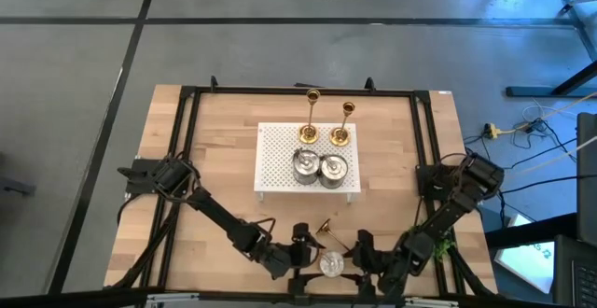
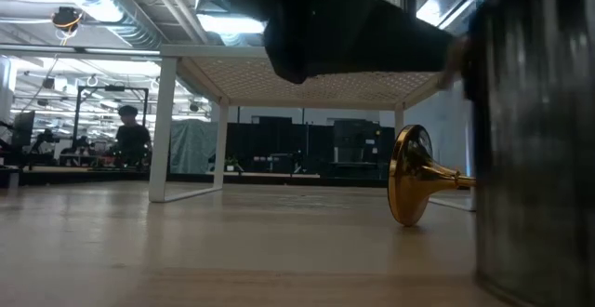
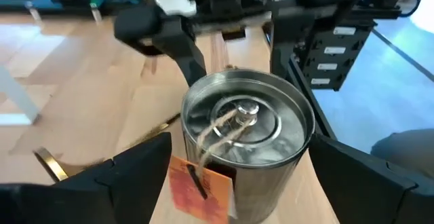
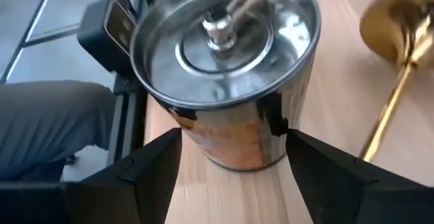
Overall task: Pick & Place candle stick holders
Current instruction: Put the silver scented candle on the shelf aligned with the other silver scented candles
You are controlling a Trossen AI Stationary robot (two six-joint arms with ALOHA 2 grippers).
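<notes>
- You have both arms down at the near edge of the surface [image 1: 224, 168], converging on one silver holder [image 1: 332, 265] that stands upright there.
- Your left end effector [image 3: 237, 176] is spread wide, fingers flanking the holder without visible contact; it looks ready to close.
- Your right end effector [image 4: 234, 159] brackets the same holder from the other side, also unclenched.
- A gold candlestick [image 2: 418, 188] lies toppled beside it; two gold and two silver pieces already stand on the white stand [image 1: 275, 159].
</notes>
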